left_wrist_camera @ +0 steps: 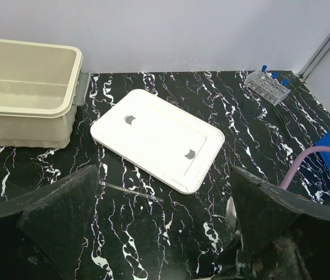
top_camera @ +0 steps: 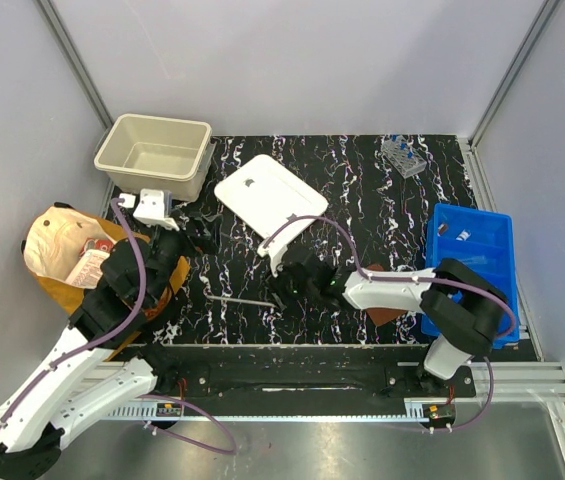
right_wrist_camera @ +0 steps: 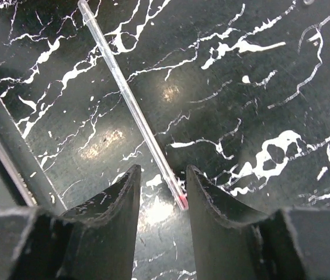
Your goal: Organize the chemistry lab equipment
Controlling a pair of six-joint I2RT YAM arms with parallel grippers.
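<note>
The right tool has its jaws apart, with the red-tipped end of the thin clear rod between them. The rod lies flat on the tabletop, its long axis running off toward 11 o'clock. The left tool gapes wide, holding nothing.
</note>
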